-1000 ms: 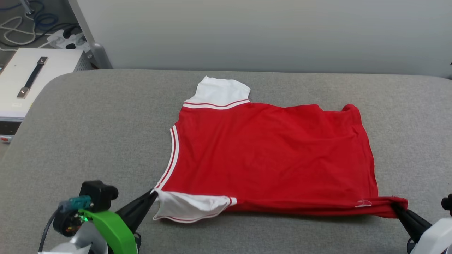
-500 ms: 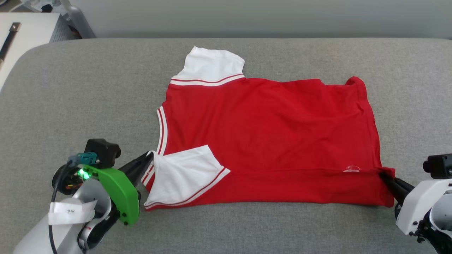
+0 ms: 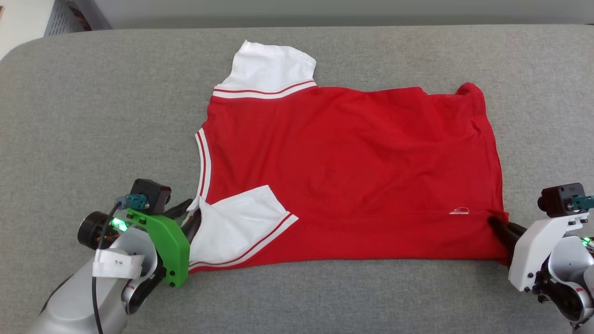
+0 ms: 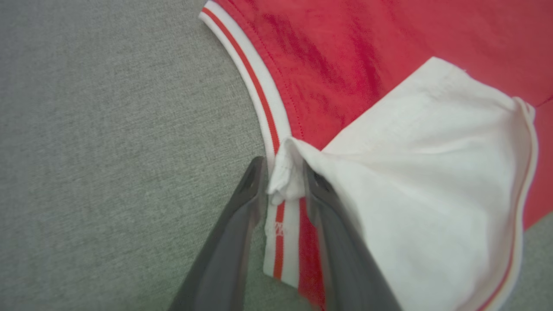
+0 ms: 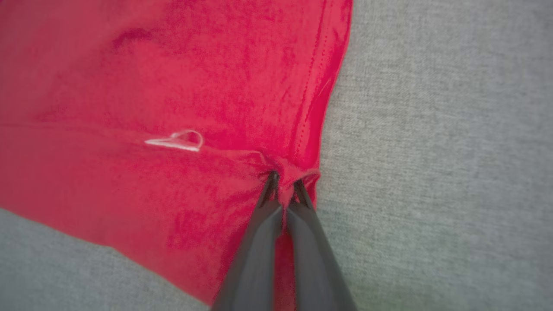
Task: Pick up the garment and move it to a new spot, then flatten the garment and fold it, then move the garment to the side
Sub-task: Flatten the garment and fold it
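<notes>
Pinching garment corner, right gripper closed.

Head overlooks garment; wrists close, seemingly downward.

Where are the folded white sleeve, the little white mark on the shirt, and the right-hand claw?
folded white sleeve (image 3: 236, 218), head view, middle of its white cloth.
small white mark (image 3: 459, 211), head view, its centre.
right gripper (image 5: 285, 181), right wrist view, between fingertips pinching the garment (image 5: 173, 86).

One garment, two end effectors: left, right.
</notes>
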`<state>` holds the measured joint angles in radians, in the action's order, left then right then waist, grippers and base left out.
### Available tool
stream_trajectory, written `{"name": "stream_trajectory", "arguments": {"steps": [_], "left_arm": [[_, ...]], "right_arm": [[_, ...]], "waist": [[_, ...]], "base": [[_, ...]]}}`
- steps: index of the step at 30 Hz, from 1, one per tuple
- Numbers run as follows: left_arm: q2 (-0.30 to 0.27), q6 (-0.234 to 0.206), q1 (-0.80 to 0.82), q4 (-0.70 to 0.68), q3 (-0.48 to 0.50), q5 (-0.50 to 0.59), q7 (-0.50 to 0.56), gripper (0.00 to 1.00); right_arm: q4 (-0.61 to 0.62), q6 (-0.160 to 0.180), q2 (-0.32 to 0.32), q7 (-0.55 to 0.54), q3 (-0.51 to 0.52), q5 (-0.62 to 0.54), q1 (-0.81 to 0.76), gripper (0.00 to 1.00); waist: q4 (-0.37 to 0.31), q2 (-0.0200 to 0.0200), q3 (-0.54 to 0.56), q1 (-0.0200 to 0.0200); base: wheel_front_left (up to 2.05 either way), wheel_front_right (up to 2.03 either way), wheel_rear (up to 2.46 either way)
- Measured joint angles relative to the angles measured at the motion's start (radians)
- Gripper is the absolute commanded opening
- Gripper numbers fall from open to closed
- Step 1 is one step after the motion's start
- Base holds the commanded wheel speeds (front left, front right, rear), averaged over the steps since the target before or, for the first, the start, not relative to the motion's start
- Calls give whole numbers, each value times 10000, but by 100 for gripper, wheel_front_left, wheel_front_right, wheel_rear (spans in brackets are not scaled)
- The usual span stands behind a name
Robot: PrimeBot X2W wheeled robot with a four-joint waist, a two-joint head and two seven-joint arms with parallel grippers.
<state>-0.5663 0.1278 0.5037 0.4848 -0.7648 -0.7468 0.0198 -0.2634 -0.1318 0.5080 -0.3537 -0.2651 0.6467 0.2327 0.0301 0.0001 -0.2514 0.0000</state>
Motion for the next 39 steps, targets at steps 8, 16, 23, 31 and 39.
{"name": "stream_trajectory", "arguments": {"steps": [8,16,23,31,39], "left_arm": [[585,0,109,1187,6,-299,-1053,100],[855,-345,-220,1078,541,-938,-1687,100],[798,-1446,-1335,-213,769,-1338,-1396,100],[-238,-3668,-3008,-3388,539,-1898,1104,100],[-616,-4514,-3058,-4196,368,-1835,1916,100]], "right_arm": [[-196,0,-171,119,-77,-75,4,100],[516,0,-280,-44,339,-385,-546,100],[1735,0,-640,-855,1135,-932,-1536,100],[4052,0,-1768,-2458,2642,-1979,-3044,100],[4903,2,-2199,-3024,2899,-2305,-3168,100]], "waist": [[46,0,456,0],[72,0,1250,0],[92,0,1935,0],[42,0,2005,0],[-84,0,1519,0]], "base": [[0,0,0],[0,0,0],[0,0,0],[0,0,0],[0,0,0]]}}
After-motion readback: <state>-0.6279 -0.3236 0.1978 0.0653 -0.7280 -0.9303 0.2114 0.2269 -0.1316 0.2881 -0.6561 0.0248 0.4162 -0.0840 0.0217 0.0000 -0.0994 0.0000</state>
